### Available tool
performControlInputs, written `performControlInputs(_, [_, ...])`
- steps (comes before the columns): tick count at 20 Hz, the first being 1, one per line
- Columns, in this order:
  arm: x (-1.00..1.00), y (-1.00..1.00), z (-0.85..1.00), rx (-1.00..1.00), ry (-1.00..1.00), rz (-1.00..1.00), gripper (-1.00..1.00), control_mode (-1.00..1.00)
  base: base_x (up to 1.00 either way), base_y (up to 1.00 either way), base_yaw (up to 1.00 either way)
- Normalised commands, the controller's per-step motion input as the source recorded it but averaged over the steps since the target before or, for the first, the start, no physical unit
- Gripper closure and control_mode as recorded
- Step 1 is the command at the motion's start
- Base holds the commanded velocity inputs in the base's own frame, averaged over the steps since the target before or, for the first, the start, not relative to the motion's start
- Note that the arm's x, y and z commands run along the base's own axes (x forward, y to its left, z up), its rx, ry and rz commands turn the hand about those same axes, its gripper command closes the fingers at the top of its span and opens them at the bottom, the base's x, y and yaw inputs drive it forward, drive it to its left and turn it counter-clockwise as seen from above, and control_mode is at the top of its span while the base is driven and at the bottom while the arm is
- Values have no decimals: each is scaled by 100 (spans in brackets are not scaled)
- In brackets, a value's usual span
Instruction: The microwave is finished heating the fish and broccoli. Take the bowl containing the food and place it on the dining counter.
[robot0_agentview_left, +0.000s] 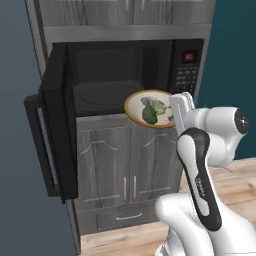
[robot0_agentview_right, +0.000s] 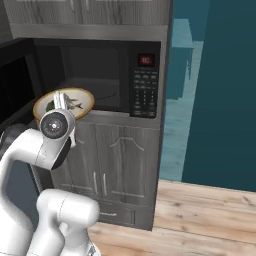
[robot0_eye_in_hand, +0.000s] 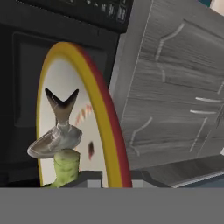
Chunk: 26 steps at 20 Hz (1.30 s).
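The black microwave (robot0_agentview_left: 120, 65) stands with its door (robot0_agentview_left: 56, 125) swung wide to the left, and its cavity is dark. Just outside the opening, the cream bowl with a tan-orange rim (robot0_agentview_left: 137, 105) hangs in the air, tilted. My gripper (robot0_agentview_left: 173, 111) is shut on the bowl's right rim. The pale fish (robot0_agentview_left: 152, 103) and the green broccoli (robot0_agentview_left: 148, 116) lie inside the bowl. In the hand view the bowl (robot0_eye_in_hand: 103, 105) stands edge-on between my fingertips, with the fish (robot0_eye_in_hand: 57, 140) above the broccoli (robot0_eye_in_hand: 66, 168). The dining counter is out of view.
Grey wood-grain cabinet doors (robot0_agentview_left: 125, 165) sit below the microwave. The open door juts out toward me on the left. The button panel with its red display (robot0_agentview_right: 145, 82) is right of the cavity. A wooden floor (robot0_agentview_right: 210, 210) and a teal wall (robot0_agentview_right: 220, 90) lie to the right.
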Motion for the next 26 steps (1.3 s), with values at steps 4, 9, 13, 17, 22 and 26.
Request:
performControlInputs(4, [0, 0, 0, 0, 0, 0, 100, 100, -77, -99, 4])
performControlInputs(9, [0, 0, 0, 0, 0, 0, 100, 100, -33, -98, 42])
performControlInputs(13, [0, 0, 0, 0, 0, 0, 100, 100, -28, -71, 72])
performControlInputs(17, [0, 0, 0, 0, 0, 0, 100, 100, -29, -42, 91])
performControlInputs(22, [0, 0, 0, 0, 0, 0, 100, 100, -27, -19, 100])
performControlInputs(26, [0, 0, 0, 0, 0, 0, 100, 100, -24, -16, 100])
